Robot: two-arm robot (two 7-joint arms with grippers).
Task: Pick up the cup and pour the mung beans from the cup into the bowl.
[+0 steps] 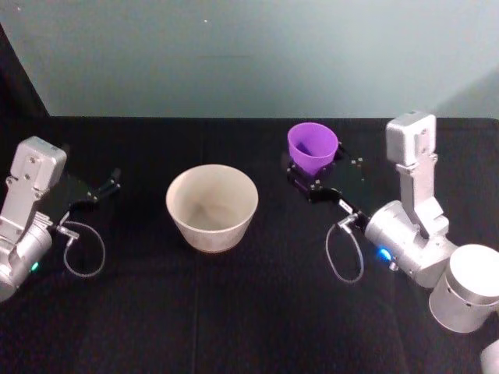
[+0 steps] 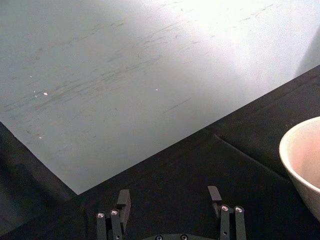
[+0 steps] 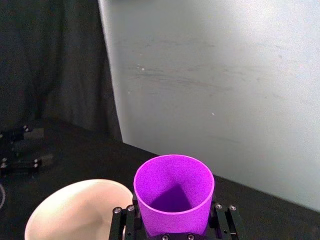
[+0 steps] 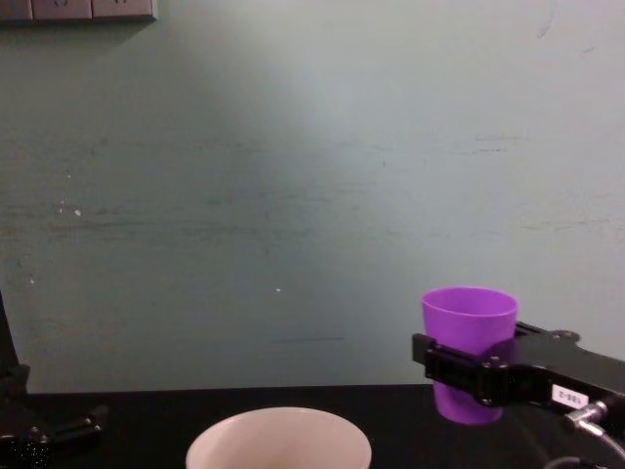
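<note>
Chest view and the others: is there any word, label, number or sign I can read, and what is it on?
On the black right gripper, whose jaws hold the small purple plastic cup, a small white sticker: dark characters, too blurred to read.
The cup and the wide round off-white bowl: no markings.
Nothing else is legible.

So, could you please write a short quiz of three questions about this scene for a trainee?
1. True or false: the right gripper is shut on the cup.
2. The cup, to the right of the bowl, is: A upright; B upside down; C on its side.
3. Fill in: the left gripper, left of the bowl, is ___ and holds nothing.

Key: 1 true; 2 A; 3 open.
</note>
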